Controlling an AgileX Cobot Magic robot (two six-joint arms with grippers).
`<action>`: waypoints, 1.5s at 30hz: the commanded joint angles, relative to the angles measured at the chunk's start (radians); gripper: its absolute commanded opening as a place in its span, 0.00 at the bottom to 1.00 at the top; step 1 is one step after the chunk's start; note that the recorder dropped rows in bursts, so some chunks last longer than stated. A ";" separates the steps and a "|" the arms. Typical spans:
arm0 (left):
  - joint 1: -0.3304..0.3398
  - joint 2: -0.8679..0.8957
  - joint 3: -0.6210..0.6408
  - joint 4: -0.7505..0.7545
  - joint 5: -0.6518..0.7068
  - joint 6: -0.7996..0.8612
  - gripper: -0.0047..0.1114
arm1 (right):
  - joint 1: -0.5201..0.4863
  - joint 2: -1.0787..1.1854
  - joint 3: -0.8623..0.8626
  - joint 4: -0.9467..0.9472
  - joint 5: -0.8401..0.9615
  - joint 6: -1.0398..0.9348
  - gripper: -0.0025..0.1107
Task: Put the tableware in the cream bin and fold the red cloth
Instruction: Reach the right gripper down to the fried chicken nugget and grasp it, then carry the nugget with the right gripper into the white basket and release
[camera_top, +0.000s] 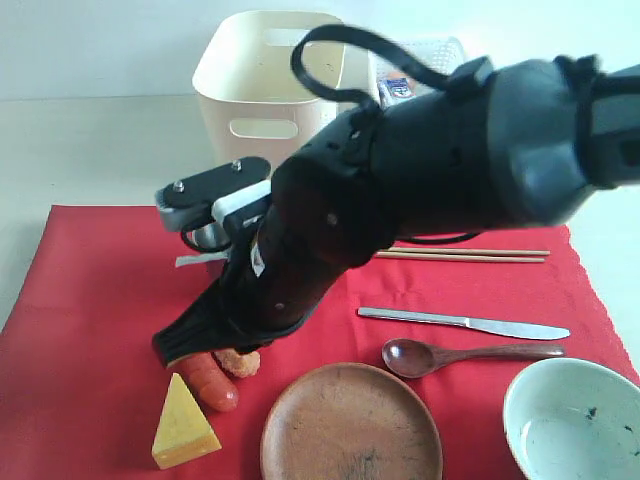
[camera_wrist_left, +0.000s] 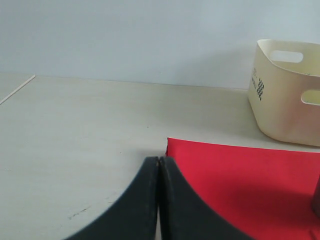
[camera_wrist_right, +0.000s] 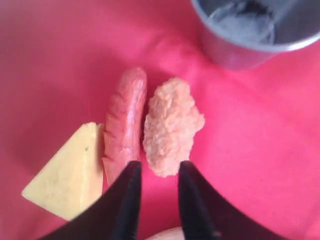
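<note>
The steel cup (camera_wrist_right: 250, 35) stands upright on the red cloth (camera_wrist_right: 260, 150), near the sausage (camera_wrist_right: 125, 120) and breaded nugget (camera_wrist_right: 172, 125) lying side by side. My right gripper (camera_wrist_right: 159, 166) hovers over their ends, jaws slightly parted, grasping nothing. My left gripper (camera_wrist_left: 159, 161) is clenched empty in the air, off to the side.

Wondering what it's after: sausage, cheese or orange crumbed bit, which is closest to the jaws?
The orange crumbed piece: its end lies between the jaw tips. The sausage lies just outside them, the cheese farther off.
</note>
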 joint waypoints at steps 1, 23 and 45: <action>-0.008 -0.005 0.003 0.004 -0.006 0.001 0.06 | 0.013 0.036 0.003 0.006 -0.013 0.012 0.40; -0.008 -0.005 0.003 0.007 -0.006 0.001 0.06 | 0.008 0.256 -0.172 -0.135 0.071 -0.050 0.45; -0.008 -0.005 0.003 0.007 -0.006 0.001 0.06 | 0.008 0.126 -0.172 -0.175 0.118 -0.048 0.02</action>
